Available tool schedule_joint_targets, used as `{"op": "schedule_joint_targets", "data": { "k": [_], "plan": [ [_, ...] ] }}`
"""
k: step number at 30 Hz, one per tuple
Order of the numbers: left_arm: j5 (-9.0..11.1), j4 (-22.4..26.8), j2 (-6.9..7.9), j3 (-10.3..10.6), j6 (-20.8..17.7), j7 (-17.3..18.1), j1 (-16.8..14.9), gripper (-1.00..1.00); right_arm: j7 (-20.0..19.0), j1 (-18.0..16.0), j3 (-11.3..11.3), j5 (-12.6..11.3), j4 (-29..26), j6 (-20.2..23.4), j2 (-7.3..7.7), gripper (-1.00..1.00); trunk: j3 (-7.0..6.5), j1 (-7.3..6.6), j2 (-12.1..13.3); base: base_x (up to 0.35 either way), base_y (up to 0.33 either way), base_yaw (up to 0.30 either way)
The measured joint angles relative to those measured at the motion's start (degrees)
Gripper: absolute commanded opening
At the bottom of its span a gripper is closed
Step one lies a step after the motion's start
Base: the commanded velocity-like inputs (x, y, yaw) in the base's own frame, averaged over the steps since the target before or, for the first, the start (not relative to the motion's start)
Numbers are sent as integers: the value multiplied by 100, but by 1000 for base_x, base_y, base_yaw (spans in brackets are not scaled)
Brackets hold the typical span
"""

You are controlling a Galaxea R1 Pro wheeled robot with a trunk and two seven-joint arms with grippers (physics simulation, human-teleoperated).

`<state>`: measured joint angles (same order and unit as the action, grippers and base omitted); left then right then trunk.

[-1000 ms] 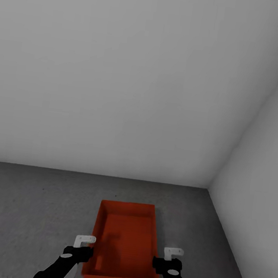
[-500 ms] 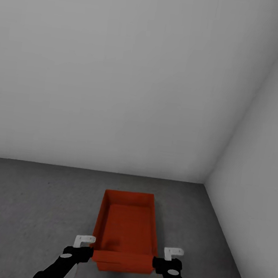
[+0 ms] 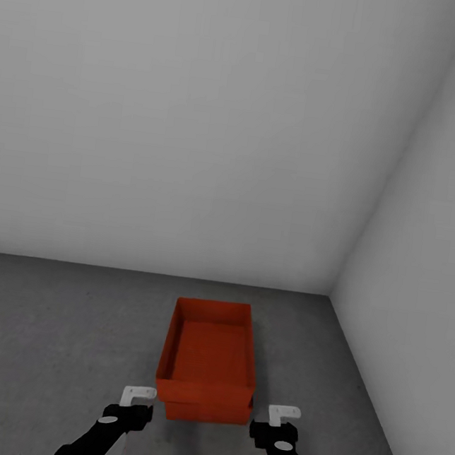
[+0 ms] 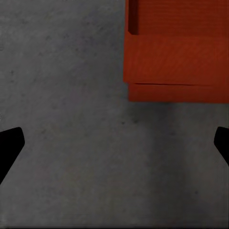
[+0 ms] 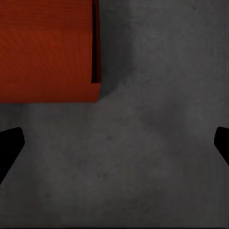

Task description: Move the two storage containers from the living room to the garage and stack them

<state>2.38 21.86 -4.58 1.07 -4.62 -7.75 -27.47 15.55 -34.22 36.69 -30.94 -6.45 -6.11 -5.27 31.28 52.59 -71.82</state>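
Two orange-red storage containers stand stacked on the dark grey concrete floor [image 3: 65, 336] of the garage. The upper container [image 3: 210, 346] sits on top of the lower container [image 3: 206, 412], whose front wall shows beneath it. My left gripper [image 3: 135, 410] and right gripper [image 3: 271, 429] hang just short of the stack, one off each near corner, touching neither bin. In the left wrist view the left gripper [image 4: 114, 145] is open over bare concrete with the stack [image 4: 176, 62] beyond. In the right wrist view the right gripper [image 5: 114, 143] is open too, with the stack [image 5: 47, 47] ahead.
A plain pale grey wall [image 3: 183, 122] rises behind the stack. A second wall [image 3: 418, 294] meets it in a corner close on the right. The concrete stretches wide to the left of the bins.
The upper bin was between my two grippers, against their fingers; now it rests lower and farther ahead on the other bin, free of both. The view has shifted a little.
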Motion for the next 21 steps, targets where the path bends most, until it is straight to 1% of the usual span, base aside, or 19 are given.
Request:
{"op": "schedule_joint_targets", "data": {
  "k": [21],
  "plan": [
    [0, -27, 7, 2, -9, 0, -2, 100, 0, 2, 3, 0, 0, -8, 0, 100, -188, -1, 0, -8, 0, 0]
  ]
}}
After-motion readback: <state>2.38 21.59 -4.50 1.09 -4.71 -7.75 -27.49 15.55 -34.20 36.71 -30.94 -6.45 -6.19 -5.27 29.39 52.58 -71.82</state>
